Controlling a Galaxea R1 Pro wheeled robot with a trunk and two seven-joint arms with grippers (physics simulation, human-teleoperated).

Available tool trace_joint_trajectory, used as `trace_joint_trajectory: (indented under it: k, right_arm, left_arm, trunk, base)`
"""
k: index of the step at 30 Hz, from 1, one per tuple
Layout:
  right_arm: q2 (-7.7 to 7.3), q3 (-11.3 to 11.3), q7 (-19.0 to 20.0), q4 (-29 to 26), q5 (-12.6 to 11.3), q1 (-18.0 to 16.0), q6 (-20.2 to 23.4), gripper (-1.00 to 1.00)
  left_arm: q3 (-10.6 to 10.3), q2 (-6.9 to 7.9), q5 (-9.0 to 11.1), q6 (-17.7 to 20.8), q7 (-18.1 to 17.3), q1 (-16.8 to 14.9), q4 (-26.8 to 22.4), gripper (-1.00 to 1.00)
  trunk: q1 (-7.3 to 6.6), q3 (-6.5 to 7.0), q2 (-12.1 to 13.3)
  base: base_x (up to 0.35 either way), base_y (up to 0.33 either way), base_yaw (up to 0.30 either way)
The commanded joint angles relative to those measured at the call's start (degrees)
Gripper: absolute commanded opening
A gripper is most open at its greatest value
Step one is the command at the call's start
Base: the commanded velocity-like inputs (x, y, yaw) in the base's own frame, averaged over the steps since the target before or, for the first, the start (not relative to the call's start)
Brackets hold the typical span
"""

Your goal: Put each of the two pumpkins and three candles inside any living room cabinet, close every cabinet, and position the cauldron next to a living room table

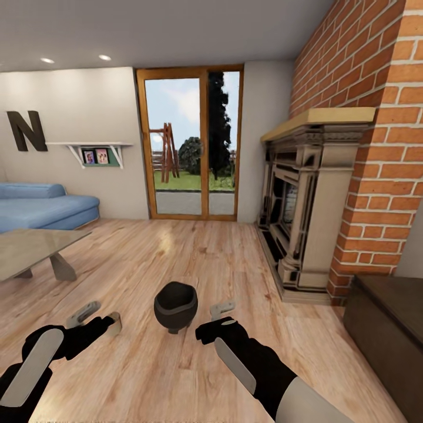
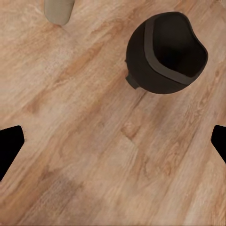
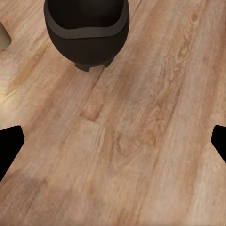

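The matte-black cauldron [image 1: 175,305] stands upright on the wood floor between my two arms, its wide mouth empty. It also shows in the left wrist view [image 2: 167,52] and the right wrist view [image 3: 87,28]. My left gripper [image 1: 97,318] hovers open to the cauldron's left, a short gap away. On the other side, my right gripper [image 1: 224,314] is open and close to the pot. Both wrist views show fingertips spread wide over bare floor [image 2: 113,146] [image 3: 113,146]. The glass-topped table [image 1: 29,249] is at the left. One end of the dark-brown cabinet [image 1: 388,329] shows at the lower right. The pumpkins and two of the candles are out of view.
An ornate stone fireplace [image 1: 305,205] set in a brick wall [image 1: 376,117] lines the right side. A blue sofa [image 1: 41,205] sits behind the table. A glass door [image 1: 191,141] is straight ahead. Open wood floor [image 1: 194,252] stretches between table and fireplace.
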Motion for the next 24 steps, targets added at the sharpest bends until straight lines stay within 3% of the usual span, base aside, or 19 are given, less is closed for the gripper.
trace_joint_trajectory:
  k: [1, 24]
  right_arm:
    - [-0.01, 0.17, -0.59, -0.07, -0.60, -0.07, 0.07, 1.00]
    - [-0.14, 0.06, -0.59, -0.07, -0.59, -0.07, 0.11, 1.00]
  left_arm:
    - [0.02, 0.01, 0.59, 0.09, 0.56, -0.04, -0.07, 1.00]
    - [-0.03, -0.17, 0.68, 0.10, 0.54, -0.04, -0.03, 1.00]
  trunk:
    - [-0.01, -0.15, -0.03]
    - [-5.06, 2.06, 9.19]
  base:
    - [0.000, 0.000, 0.126]
    - [0.000, 0.000, 0.125]
